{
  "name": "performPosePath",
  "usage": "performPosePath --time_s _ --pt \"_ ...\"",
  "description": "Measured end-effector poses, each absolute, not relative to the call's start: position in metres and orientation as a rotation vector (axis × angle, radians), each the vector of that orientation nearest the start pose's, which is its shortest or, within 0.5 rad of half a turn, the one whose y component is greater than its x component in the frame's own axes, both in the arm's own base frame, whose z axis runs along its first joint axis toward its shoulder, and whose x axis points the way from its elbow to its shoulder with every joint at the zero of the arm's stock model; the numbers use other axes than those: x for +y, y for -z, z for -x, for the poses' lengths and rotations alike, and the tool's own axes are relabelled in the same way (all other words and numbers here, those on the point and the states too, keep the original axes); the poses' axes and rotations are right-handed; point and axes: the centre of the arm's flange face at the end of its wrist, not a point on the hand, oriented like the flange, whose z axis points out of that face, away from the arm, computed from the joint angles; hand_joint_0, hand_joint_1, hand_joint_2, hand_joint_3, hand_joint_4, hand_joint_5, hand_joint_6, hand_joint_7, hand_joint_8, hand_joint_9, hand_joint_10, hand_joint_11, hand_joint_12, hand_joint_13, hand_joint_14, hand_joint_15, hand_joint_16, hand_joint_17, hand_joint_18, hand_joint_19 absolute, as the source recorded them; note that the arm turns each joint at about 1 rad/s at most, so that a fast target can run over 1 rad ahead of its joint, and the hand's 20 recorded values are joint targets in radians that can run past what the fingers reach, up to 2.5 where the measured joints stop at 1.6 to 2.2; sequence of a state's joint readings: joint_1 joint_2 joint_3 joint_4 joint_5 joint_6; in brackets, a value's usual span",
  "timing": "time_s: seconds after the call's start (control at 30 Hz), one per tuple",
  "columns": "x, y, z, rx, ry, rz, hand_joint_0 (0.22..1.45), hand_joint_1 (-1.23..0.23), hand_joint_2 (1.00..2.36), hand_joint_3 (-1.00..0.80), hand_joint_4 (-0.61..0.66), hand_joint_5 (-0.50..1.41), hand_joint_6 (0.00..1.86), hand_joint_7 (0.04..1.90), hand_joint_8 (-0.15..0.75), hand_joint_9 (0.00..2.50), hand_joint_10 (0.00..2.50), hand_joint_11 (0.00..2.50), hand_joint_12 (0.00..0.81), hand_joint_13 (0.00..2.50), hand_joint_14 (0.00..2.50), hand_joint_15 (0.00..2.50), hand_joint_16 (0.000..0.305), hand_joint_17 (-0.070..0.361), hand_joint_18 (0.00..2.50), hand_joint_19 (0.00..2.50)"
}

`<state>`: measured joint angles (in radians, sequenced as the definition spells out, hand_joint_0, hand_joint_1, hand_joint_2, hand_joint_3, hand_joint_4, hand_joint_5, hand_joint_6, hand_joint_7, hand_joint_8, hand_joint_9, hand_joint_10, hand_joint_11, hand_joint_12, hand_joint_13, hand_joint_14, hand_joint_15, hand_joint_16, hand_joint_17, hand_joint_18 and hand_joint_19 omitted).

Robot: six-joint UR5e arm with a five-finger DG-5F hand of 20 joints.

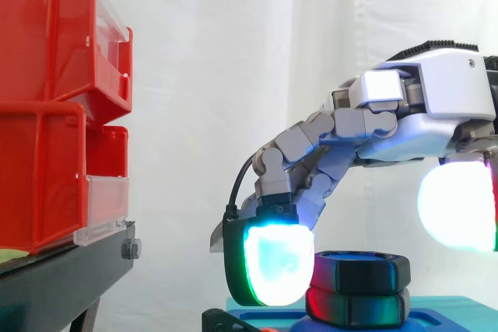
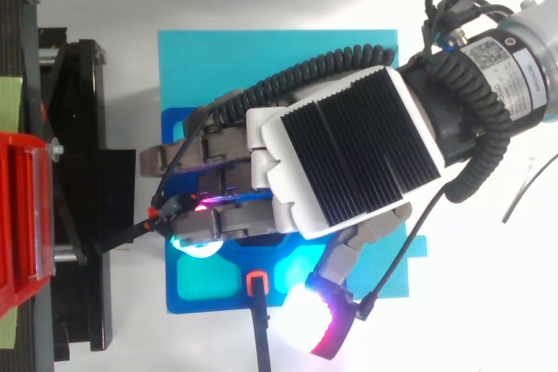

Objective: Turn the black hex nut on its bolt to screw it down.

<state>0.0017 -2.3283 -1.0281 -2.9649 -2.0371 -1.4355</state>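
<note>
The black hex nut (image 1: pixel 359 270) sits on top of a second dark hex piece (image 1: pixel 358 306) that stands on a blue fixture (image 2: pixel 200 289). My hand (image 1: pixel 436 99) reaches in from the right and arches over the nut, fingers curled down round it. One glowing white-cyan fingertip (image 1: pixel 274 263) rests against the nut's left side. The thumb, glowing white with a red edge, is held up and away to the right, off the nut. From above, the hand (image 2: pixel 340 154) hides the nut, and its bolt is hidden too.
The fixture lies on a light blue board (image 2: pixel 279 58). Stacked red bins (image 1: pixel 47 106) on a black stand (image 1: pixel 62 277) are close on the left. A black part with an orange tip (image 2: pixel 255 283) sticks out at the fixture's near edge.
</note>
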Motion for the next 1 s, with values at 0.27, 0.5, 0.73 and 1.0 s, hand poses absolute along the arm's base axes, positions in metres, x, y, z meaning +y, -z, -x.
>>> performPosePath --time_s 0.27,0.5,0.73,1.0 --pt "-0.09 -0.283 -0.76 1.61 -0.477 0.254 0.42 -0.33 1.0 -0.5 0.28 -0.08 0.64 1.09 0.365 0.88 0.01 0.48 0.385 0.57 0.0 0.13 0.058 0.129 0.68 0.39" --pt "-0.095 -0.277 -0.757 1.621 -0.474 0.249 0.43 -0.32 1.0 -0.5 0.26 -0.08 0.67 1.05 0.365 0.94 0.01 0.53 0.378 0.59 0.0 0.13 0.057 0.128 0.69 0.39" --pt "-0.102 -0.276 -0.755 1.625 -0.467 0.243 0.43 -0.32 1.0 -0.5 0.26 -0.08 0.69 1.04 0.365 0.96 0.02 0.54 0.378 0.6 0.0 0.14 0.057 0.128 0.7 0.39" --pt "-0.11 -0.275 -0.753 1.625 -0.461 0.236 0.43 -0.32 1.0 -0.5 0.26 -0.08 0.7 1.03 0.365 0.96 0.01 0.55 0.378 0.61 0.0 0.14 0.057 0.127 0.7 0.39"
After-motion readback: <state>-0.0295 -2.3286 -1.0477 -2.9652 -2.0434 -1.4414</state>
